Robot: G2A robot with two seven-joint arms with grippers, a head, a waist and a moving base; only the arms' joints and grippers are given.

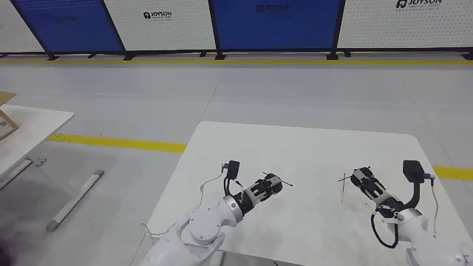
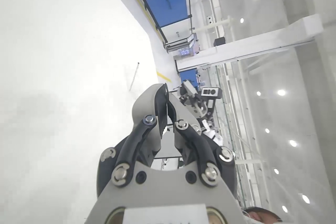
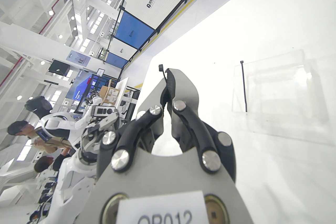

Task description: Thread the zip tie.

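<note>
The white table (image 1: 295,148) is the biggest thing before me. Its far edge runs straight across, its corners are rounded, and its left edge slants back toward me. Both my arms sit over the near half, reaching in across the near edge. Bare tabletop stretches from my grippers to the far edge, with another open strip between the two grippers. Beyond the table is grey floor (image 1: 222,89) crossed by a yellow line (image 1: 118,142).

A clear, shallow tray (image 3: 283,93) lies flat on the table just beside my right gripper (image 1: 358,175). A spare zip tie (image 3: 244,88) runs straight along one of its side walls. I cannot tell whether it lies inside that wall or just outside it.

My right gripper has its fingers pressed together on a black zip tie (image 3: 161,69). The square head pokes out just past the fingertips, held above the table.

My left gripper (image 1: 275,182) hangs over the left part of the table, well apart from the right one. Its fingers are closed tight as well. In the top view a thin black strip (image 1: 285,183) crosses its tip and sticks out on both sides, pinched between the pads.
</note>
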